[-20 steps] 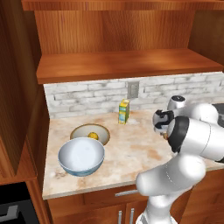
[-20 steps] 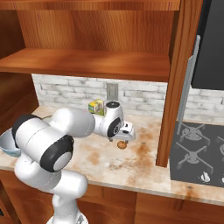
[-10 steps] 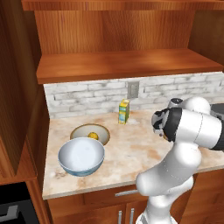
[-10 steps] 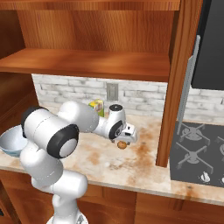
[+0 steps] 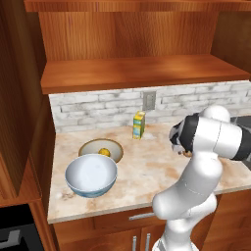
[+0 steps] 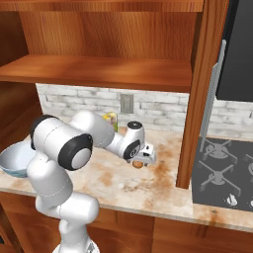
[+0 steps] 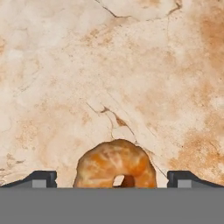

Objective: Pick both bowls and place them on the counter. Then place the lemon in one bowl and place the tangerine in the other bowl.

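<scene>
The tangerine (image 7: 114,164) lies on the counter (image 7: 109,65), between my two dark fingertips, which stand wide apart on either side of it. My gripper (image 6: 144,156) is open and low over the tangerine (image 6: 139,163), near the wooden cabinet post. The shallow tan-rimmed bowl (image 5: 93,146) stands on the counter (image 5: 147,166) at the left with the lemon (image 5: 104,152) inside it. In front of that bowl is the deeper white bowl (image 5: 91,175), blue outside and with nothing in it; its rim also shows as the blue bowl (image 6: 17,160) at the far left.
An upright yellow-green carton (image 5: 139,124) stands by the brick backsplash under the outlet. A wooden shelf (image 5: 142,71) hangs over the counter. The wooden post (image 6: 195,99) and a black stovetop (image 6: 222,170) bound the right side.
The arm has swung its elbow round and the hand has come down a little, closer over the tangerine. The jaws have stayed wide. Bowls, lemon and carton have not moved.
</scene>
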Robot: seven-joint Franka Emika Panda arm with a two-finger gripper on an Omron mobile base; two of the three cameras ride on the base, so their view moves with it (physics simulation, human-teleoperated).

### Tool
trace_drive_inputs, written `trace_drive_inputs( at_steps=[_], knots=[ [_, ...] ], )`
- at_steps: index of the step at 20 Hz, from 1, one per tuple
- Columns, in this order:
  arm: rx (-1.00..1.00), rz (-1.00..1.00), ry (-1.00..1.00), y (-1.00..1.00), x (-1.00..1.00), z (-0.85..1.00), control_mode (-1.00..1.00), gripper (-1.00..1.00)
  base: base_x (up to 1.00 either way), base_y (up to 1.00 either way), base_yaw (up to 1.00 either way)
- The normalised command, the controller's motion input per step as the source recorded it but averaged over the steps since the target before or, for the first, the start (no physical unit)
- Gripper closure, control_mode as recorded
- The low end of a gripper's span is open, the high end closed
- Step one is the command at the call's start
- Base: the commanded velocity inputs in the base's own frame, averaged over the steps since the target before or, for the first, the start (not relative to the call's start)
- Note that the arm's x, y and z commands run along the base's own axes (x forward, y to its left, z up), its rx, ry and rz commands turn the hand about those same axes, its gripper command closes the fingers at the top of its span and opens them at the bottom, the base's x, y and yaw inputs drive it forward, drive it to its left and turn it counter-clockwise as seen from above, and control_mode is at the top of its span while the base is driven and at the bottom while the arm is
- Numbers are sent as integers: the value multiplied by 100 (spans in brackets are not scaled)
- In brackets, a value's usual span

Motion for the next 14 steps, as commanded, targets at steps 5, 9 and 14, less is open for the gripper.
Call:
trace_drive_inputs(
  at_steps=[5, 9, 14],
  knots=[
    [2, 0, 0, 0, 6, -12, -100, -100, 0, 0, 0],
    [3, 0, 4, 0, 0, -11, -100, -100, 0, 0, 0],
    [3, 0, 10, 0, 0, -8, -100, 100, 0, 0, 0]
  ],
)
